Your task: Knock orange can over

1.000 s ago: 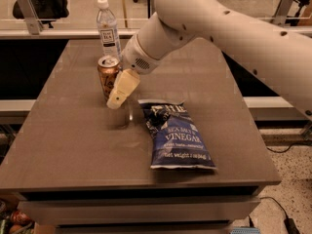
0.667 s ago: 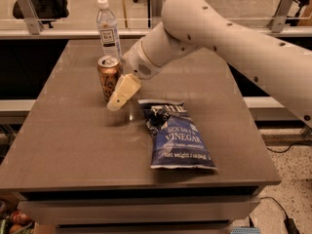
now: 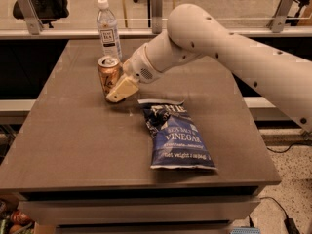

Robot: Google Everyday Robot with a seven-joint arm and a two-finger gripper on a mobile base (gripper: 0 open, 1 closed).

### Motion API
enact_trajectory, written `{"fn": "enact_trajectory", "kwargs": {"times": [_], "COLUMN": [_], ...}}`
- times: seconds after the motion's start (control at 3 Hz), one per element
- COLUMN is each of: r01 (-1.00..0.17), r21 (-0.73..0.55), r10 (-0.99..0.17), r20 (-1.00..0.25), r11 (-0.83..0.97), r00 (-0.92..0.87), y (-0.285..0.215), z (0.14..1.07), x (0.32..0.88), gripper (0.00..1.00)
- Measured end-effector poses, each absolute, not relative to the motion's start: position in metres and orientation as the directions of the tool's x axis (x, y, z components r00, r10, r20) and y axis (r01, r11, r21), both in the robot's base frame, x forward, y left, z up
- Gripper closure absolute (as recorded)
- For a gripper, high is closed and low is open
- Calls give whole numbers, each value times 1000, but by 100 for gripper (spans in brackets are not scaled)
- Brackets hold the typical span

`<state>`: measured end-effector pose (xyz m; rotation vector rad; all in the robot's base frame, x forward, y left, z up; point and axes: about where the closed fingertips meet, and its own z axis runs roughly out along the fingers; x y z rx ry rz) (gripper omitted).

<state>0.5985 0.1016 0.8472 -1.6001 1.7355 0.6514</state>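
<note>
The orange can [image 3: 107, 75] stands upright on the brown table [image 3: 73, 135], left of centre toward the back. It is orange-tan with a silver top and dark lettering. My gripper [image 3: 119, 92] comes in from the right on the white arm [image 3: 204, 38]. Its cream tip sits low, against the can's right front side, close to the table surface.
A clear water bottle [image 3: 108, 28] with a white cap stands just behind the can near the table's back edge. A blue salt and vinegar chip bag [image 3: 174, 136] lies flat right of centre, in front of the gripper. A glass rail runs behind the table.
The arm has swung its elbow to the right and lowered slightly. The gripper tip stays beside the can. The can still stands upright.
</note>
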Motion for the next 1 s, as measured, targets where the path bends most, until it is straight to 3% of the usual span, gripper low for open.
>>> {"fn": "enact_trajectory", "kwargs": {"times": [0.67,1.0], "r01": [-991,-992], "r21": [-84,-106], "r10": [-650,-684], "r20": [-760,-729], "r11": [104,69], "r00": [-4,30], "y": [100,98], "z": [845,854], "x": [603,607], "gripper": [85,100]}}
